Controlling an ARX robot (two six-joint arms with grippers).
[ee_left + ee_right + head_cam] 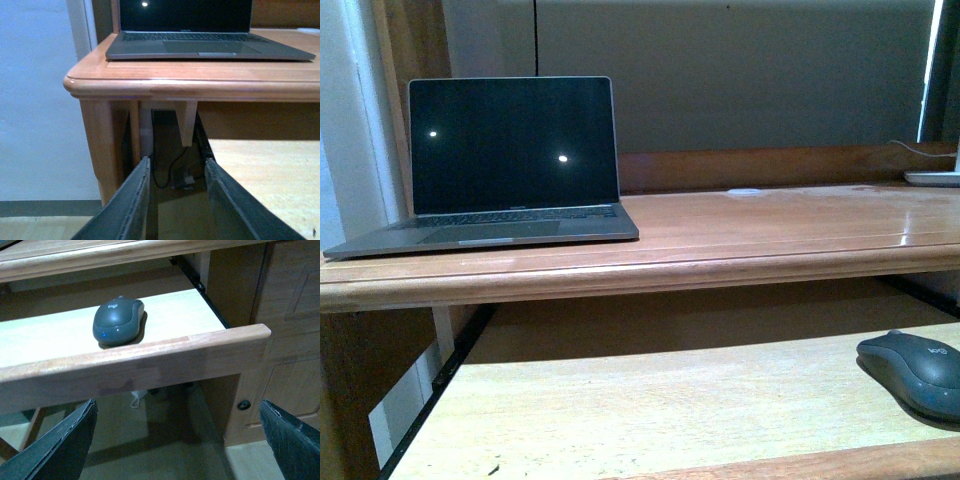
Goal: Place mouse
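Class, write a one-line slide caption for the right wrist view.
Dark grey mouse sits on the pull-out tray beyond the right gripper, its fingers wide apart.

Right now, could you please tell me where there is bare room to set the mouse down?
The desk top is bare from the laptop rightward, apart from a small white disc at the back and a flat white device with a cable at the back right corner. The pull-out shelf is bare left of the mouse. The laptop crowds the desk's left end.

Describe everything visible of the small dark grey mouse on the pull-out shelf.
The small dark grey, oval, domed, plastic-looking mouse bears a faint logo on its back. It lies flat, the right way up, toward the right end of the pale wooden pull-out shelf, close to its front lip. Only the shelf touches it.
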